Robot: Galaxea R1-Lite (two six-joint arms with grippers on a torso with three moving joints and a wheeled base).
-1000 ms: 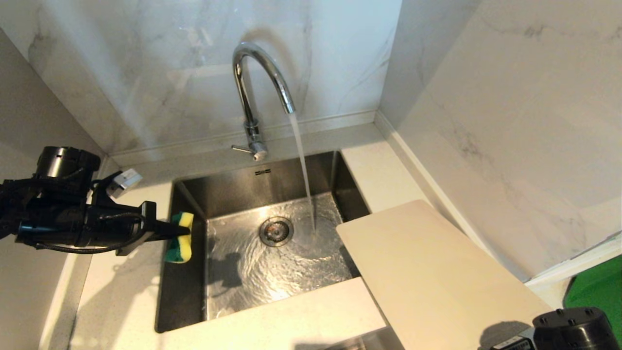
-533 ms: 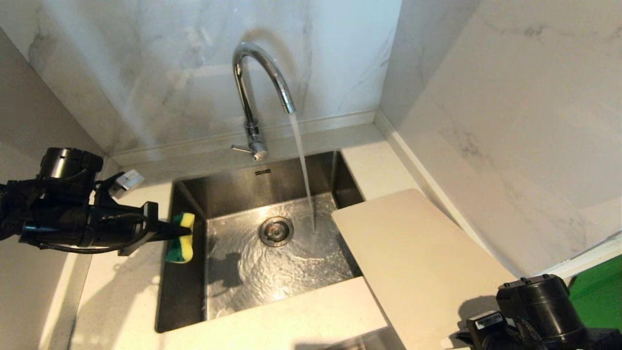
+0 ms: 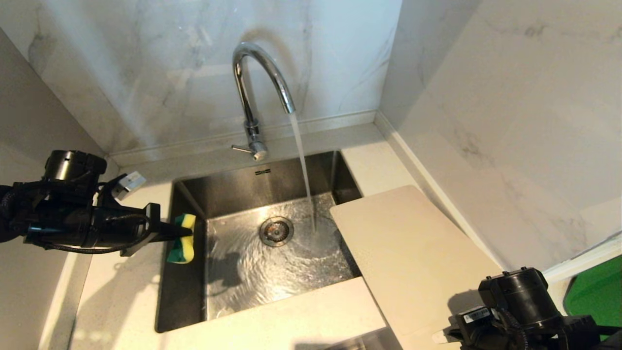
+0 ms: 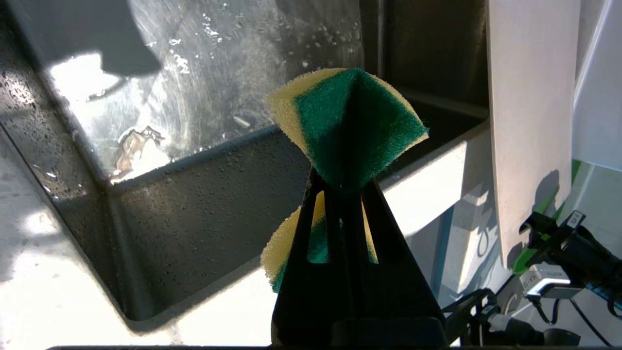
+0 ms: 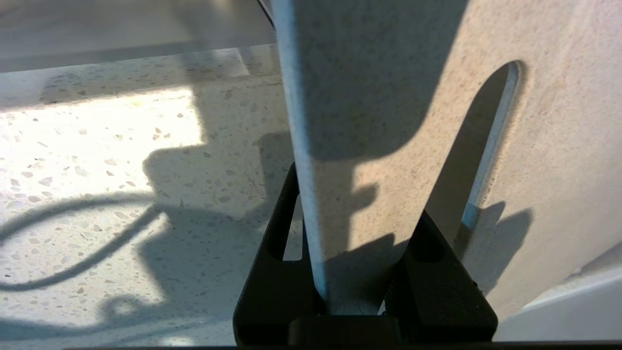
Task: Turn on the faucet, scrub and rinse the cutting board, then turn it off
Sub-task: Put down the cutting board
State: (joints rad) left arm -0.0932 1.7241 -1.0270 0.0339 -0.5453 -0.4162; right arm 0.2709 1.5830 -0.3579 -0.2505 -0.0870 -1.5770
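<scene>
Now, with the right gripper (image 5: 362, 272) clamped on the cutting board (image 3: 413, 257) at lower right and the left gripper (image 4: 342, 194) pinching the sponge (image 3: 182, 238) at mid-left, slide the board under the faucet (image 3: 252, 92) stream (kept tilted sinkward) before scrubbing.

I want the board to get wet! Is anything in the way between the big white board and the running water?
Nothing visible blocks it. The cream-white plastic cutting board, held by the right gripper, overhangs the steel sink, with only open basin before the stream from the chrome gooseneck faucet.
</scene>
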